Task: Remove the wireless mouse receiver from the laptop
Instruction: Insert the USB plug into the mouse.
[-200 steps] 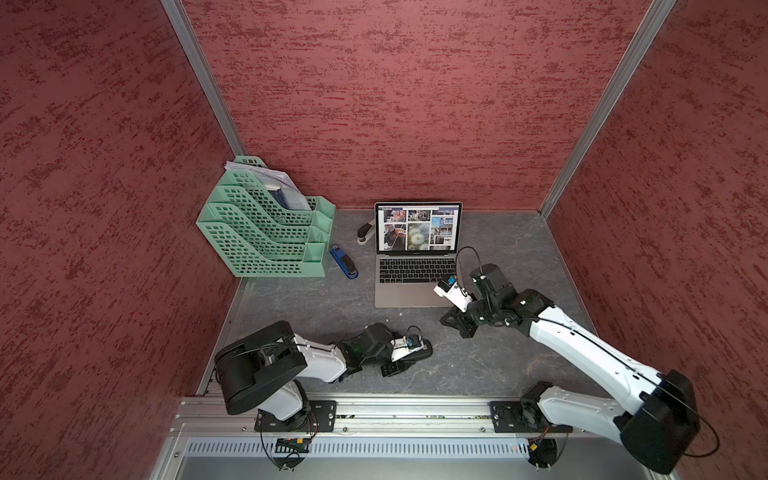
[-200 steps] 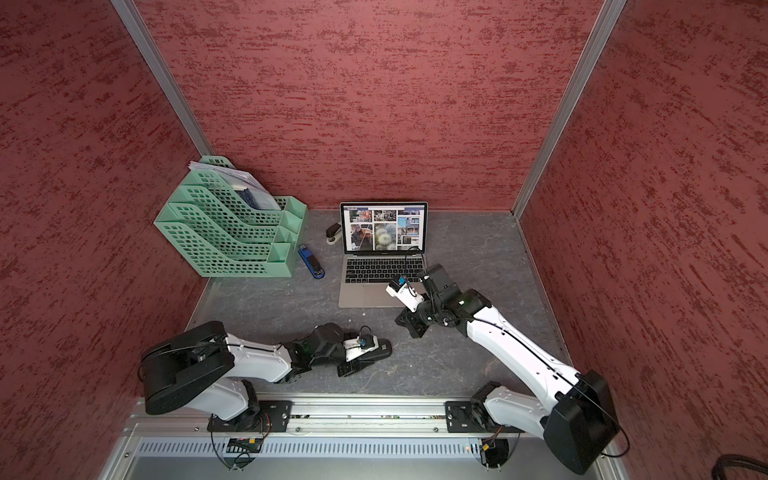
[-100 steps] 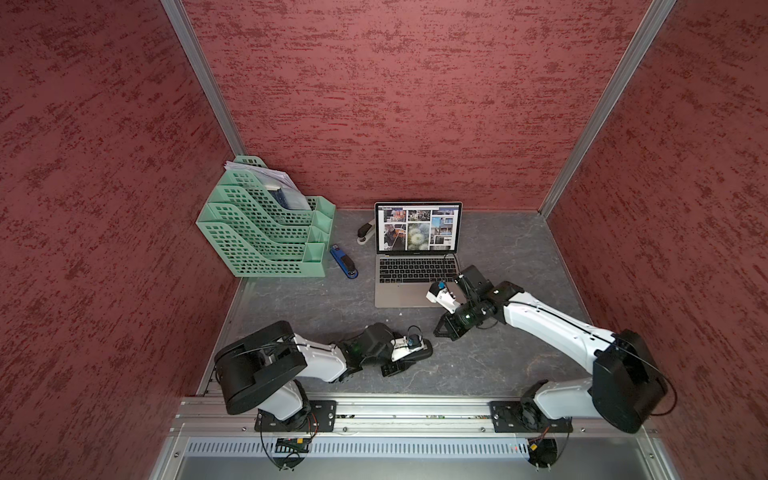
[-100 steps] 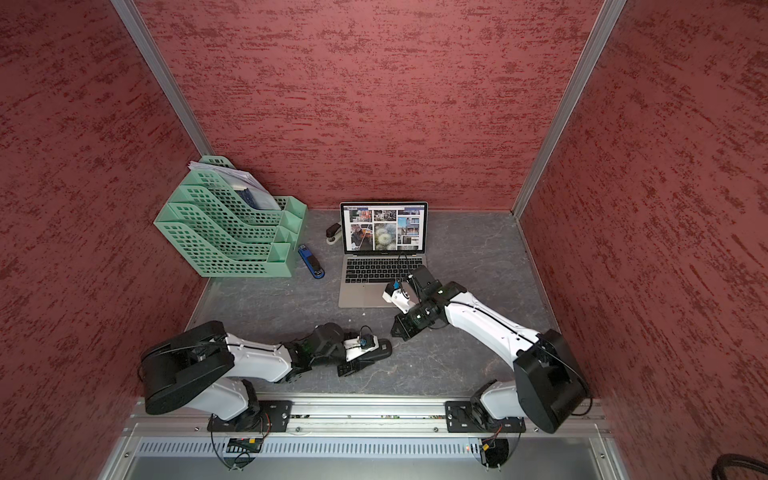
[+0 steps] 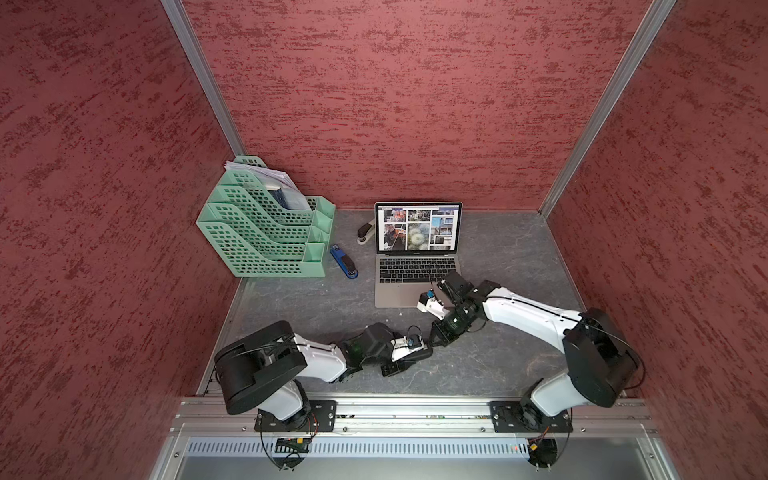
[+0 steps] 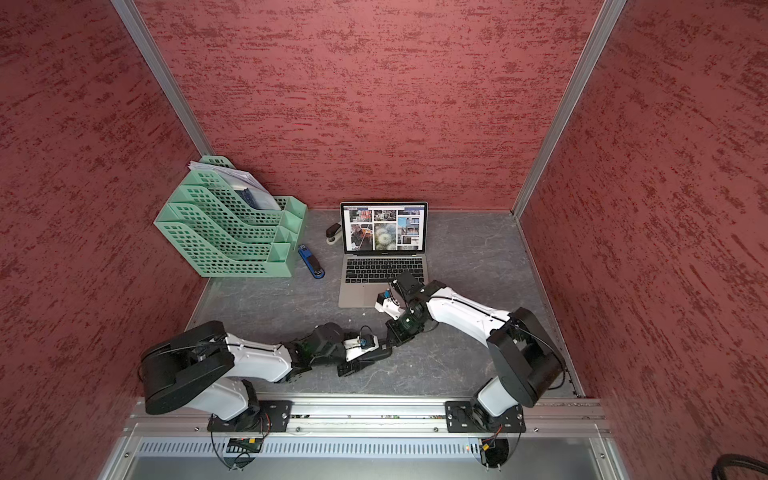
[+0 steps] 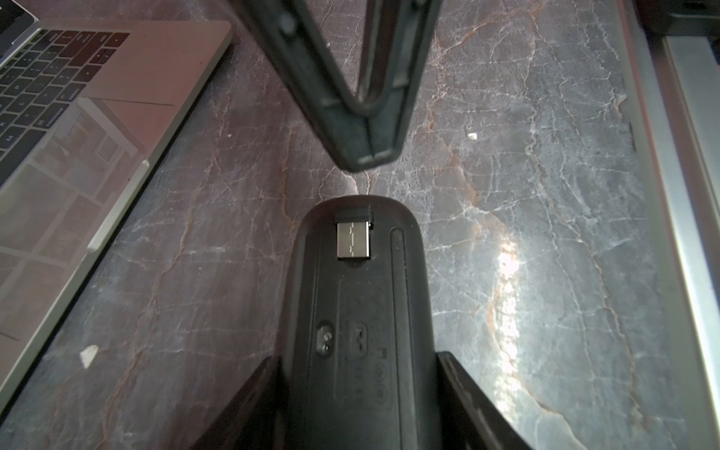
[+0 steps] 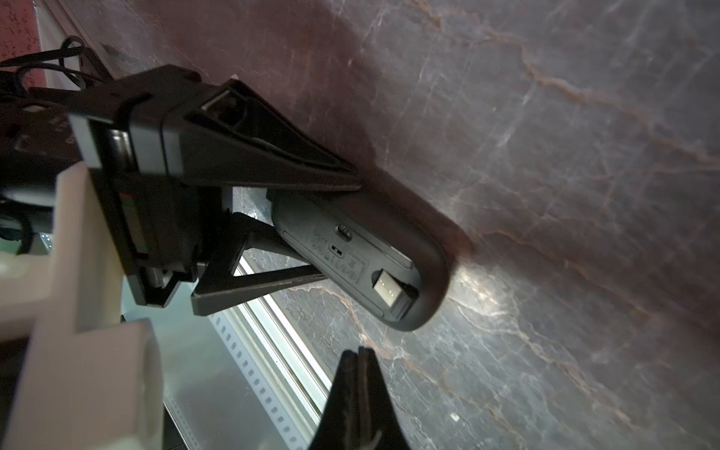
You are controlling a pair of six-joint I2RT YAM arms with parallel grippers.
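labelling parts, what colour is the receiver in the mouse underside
The receiver: silver plug, black cap; left wrist view shows it best.

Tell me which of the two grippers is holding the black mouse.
The left gripper: its jaws stand apart around the mouse. The right gripper is shut on nothing, its tips just short of the mouse's end.

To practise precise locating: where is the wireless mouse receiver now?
In both wrist views the wireless mouse receiver lies in a recess on the upturned black mouse, held in the left gripper, facing the shut right gripper.
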